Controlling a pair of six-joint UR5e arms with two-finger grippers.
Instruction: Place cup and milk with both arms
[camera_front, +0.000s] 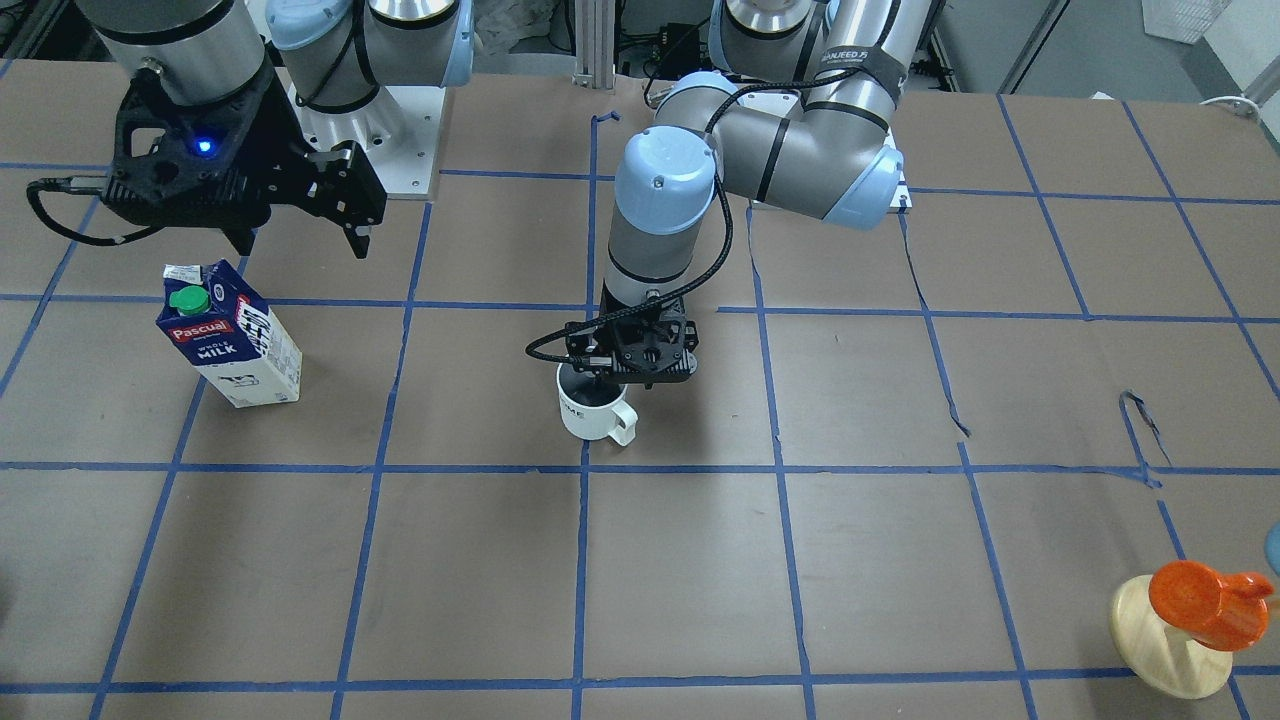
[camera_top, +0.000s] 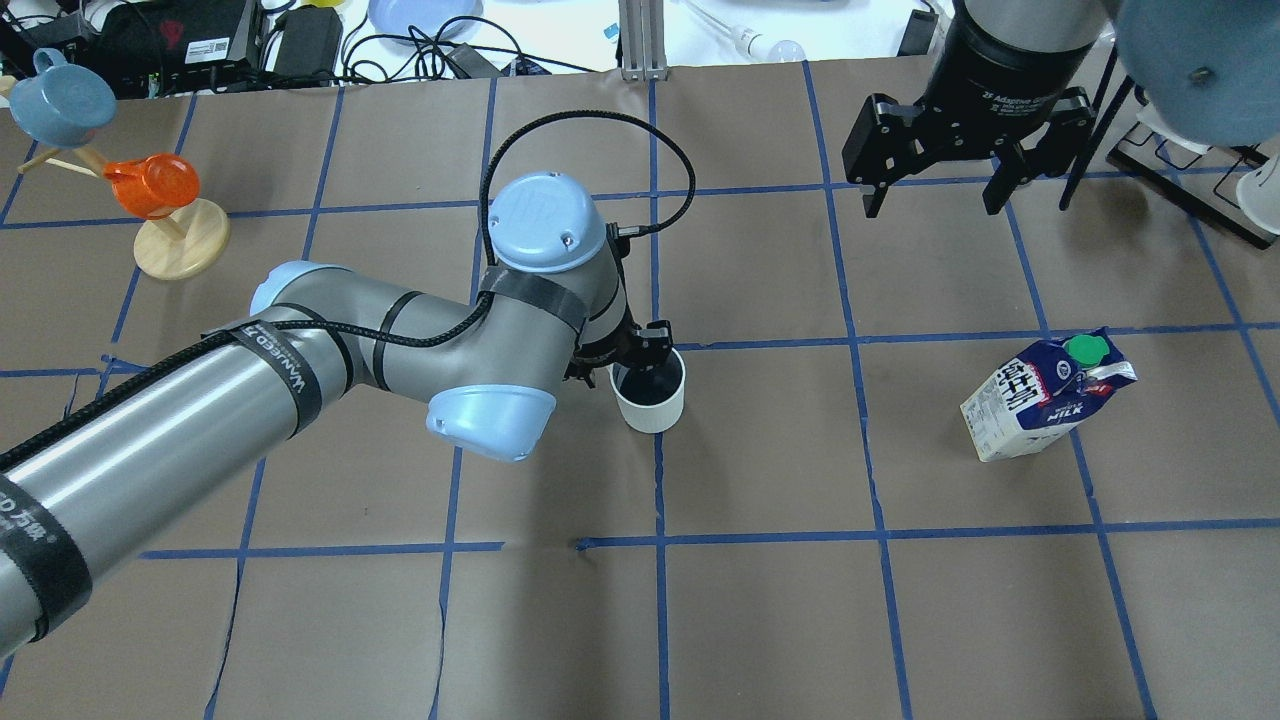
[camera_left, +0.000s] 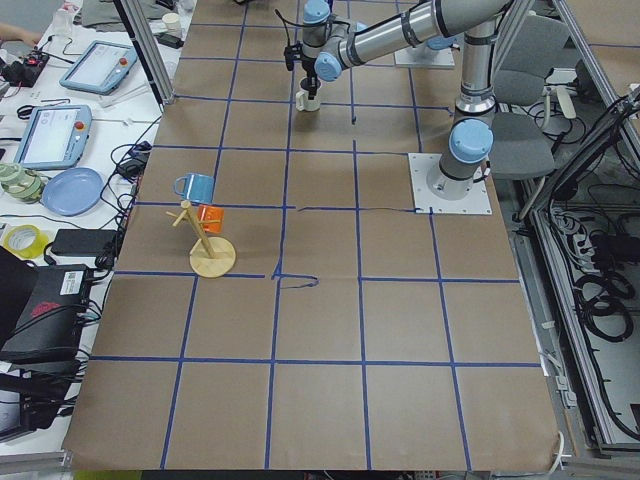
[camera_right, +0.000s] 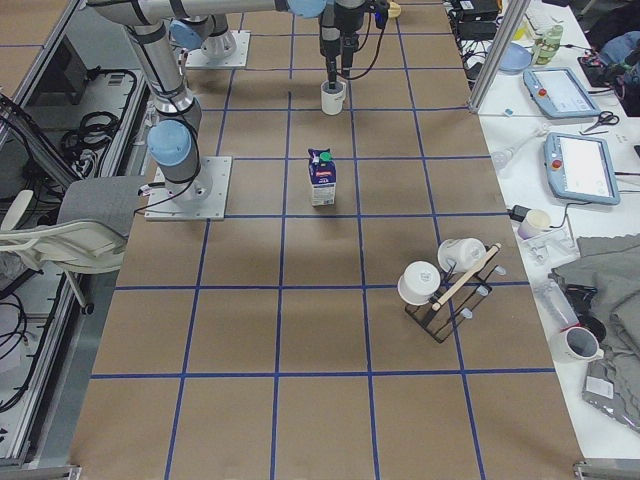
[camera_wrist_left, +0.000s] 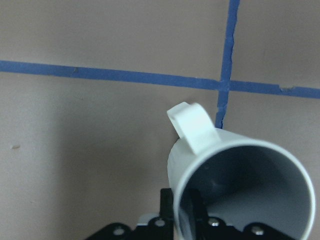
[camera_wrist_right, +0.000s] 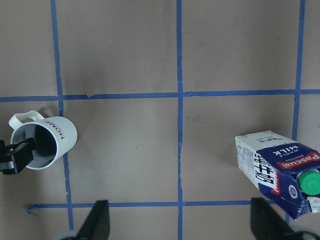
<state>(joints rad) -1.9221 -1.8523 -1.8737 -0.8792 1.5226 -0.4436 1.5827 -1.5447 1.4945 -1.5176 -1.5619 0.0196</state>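
The white cup (camera_front: 596, 412) with a dark inside stands upright near the table's middle, handle pointing away from the robot and to its left. My left gripper (camera_front: 602, 383) reaches down onto its rim, one finger inside and one outside, letting go of the wall; the left wrist view shows the fingers (camera_wrist_left: 192, 212) at the rim of the cup (camera_wrist_left: 235, 165). The milk (camera_front: 232, 335) stands upright on my right side, apart from the cup. My right gripper (camera_front: 300, 240) hangs open and empty, high above the table behind the milk (camera_top: 1045, 395). The right wrist view shows the cup (camera_wrist_right: 47, 142) and the milk (camera_wrist_right: 277, 167).
A wooden stand (camera_front: 1165, 640) with an orange cup (camera_front: 1200, 600) sits at the far left corner, with a blue cup (camera_top: 60, 100) on it. A black rack of white mugs (camera_right: 445, 285) stands far out on the right end. Blue tape lines cross the brown table.
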